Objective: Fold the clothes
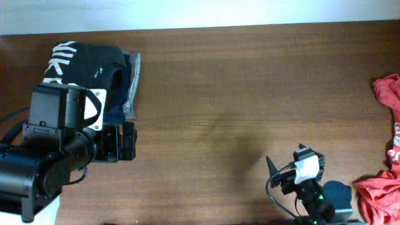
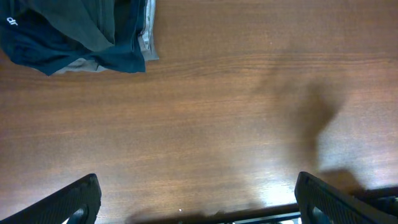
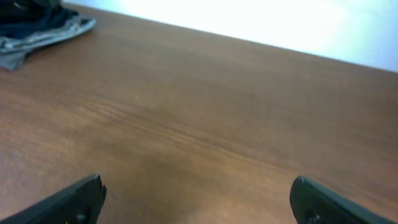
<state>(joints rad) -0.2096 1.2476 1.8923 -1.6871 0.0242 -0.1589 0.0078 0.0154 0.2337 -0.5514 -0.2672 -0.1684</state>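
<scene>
While both hang spread wide over the surface (image 1: 219, 94), your left gripper (image 2: 198, 200) sits just beside the dark folded stack (image 1: 94, 65). Your right gripper (image 3: 198, 200) and the red garment (image 1: 386, 156) lie well apart from that stack.

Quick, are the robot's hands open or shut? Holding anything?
Left gripper: open, holding nothing.
Right gripper: open, holding nothing.

The flat wooden table (image 1: 237, 94) is reddish-brown with fine darker grain. Upper left in the overhead view, the folded black cloth garment (image 1: 90, 62) bears white lettering; the navy blue cloth garment (image 1: 132, 72) under it shows a grey edge. At right, crumpled red cloth (image 1: 387, 94).
</scene>
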